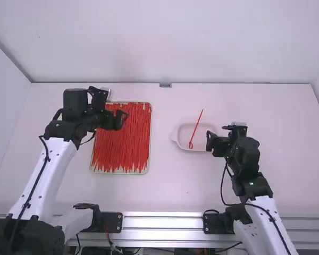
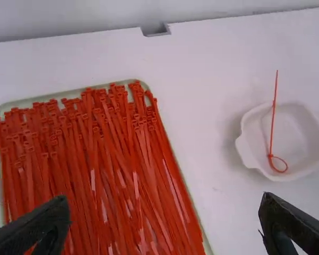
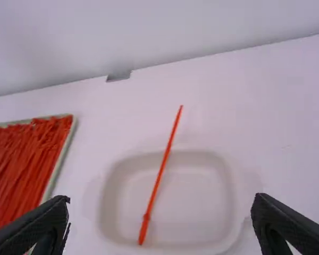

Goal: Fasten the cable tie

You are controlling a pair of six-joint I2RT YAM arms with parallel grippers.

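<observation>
Slantwise in dish (image 1: 176, 136), cable tie (image 1: 196, 127), tail far-rightward (left fingers (image 2: 34, 228), right fingers (image 3: 37, 223) apart).

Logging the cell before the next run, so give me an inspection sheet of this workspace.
Surface: white table, no spills seen.
Job's things: tray heaped with loose red ties; one looped tie in the white dish, tail over its rim.
Clutter: nothing seen.
Grippers: left gripper open above the tray; right gripper open beside the dish.
Cables: black cables run along both arms.
Surroundings: white walls; grey bracket at the table's far edge; metal rail in front.
</observation>
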